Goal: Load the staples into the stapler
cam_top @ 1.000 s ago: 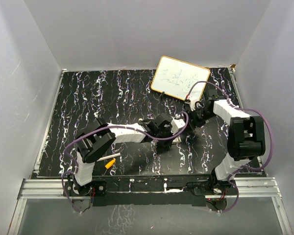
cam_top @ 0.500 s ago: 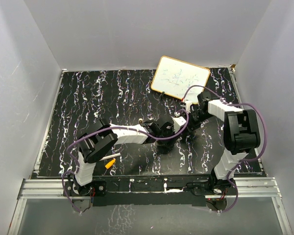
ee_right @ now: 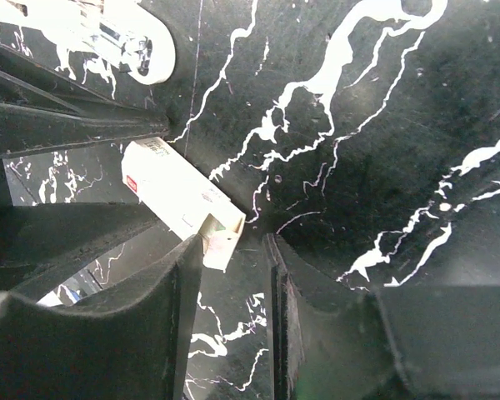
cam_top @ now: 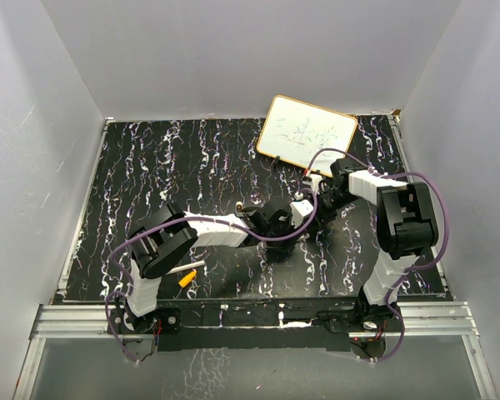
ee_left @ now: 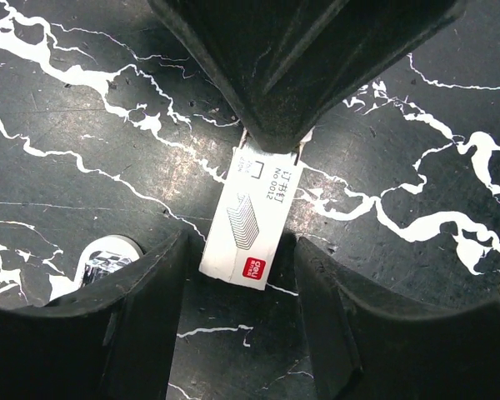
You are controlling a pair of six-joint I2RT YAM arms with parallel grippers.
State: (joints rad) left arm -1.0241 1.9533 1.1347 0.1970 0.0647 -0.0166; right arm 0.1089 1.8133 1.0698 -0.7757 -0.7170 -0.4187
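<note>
Two open claws straddle the staple box (ee_left: 254, 217) near the middle of the table (ee_left: 417, 167), left claw (ee_left: 242, 242) across its long sides, right claw (ee_right: 233, 246) at its flap end, stapler (ee_left: 108, 254) just beside; box looks light, crushable card, so pinch long sides gently.

staple box (ee_left: 254, 208): white, printed, red logo at its near end, flat on the black marbled table (ee_left: 417, 167)
left gripper (ee_left: 243, 254): fingers flank the box's near end (slim gaps, no clamp)
right gripper (ee_left: 272, 125): tip covers the box's far end
stapler (ee_left: 108, 258): rounded white end, lower left
</note>
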